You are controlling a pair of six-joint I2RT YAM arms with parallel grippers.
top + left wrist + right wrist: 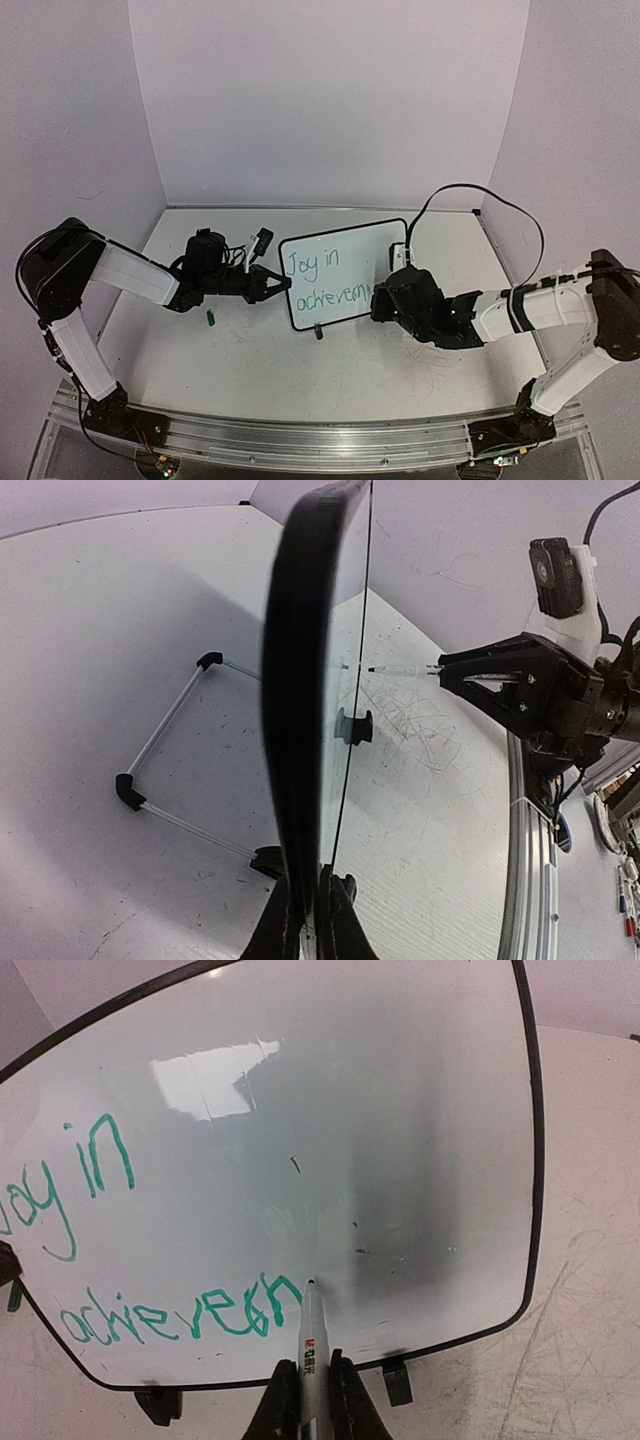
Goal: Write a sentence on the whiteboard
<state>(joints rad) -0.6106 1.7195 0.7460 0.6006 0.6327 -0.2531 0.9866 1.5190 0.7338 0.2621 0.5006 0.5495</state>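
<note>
The whiteboard (345,272) stands upright mid-table on black clip feet. Green writing (325,280) on it reads "Joy in" above "achievem"; the right wrist view shows it as "oy in / achievem" (180,1315). My left gripper (283,284) is shut on the board's left edge, seen edge-on in the left wrist view (305,700). My right gripper (385,295) is shut on a white marker (310,1350). The marker tip sits at the board face just right of the last letter. The marker also shows in the left wrist view (400,670).
A small green marker cap (211,318) lies on the table left of the board. A wire stand (165,760) lies behind the board. Grey scribble marks (420,720) cover the table in front. Purple walls enclose three sides.
</note>
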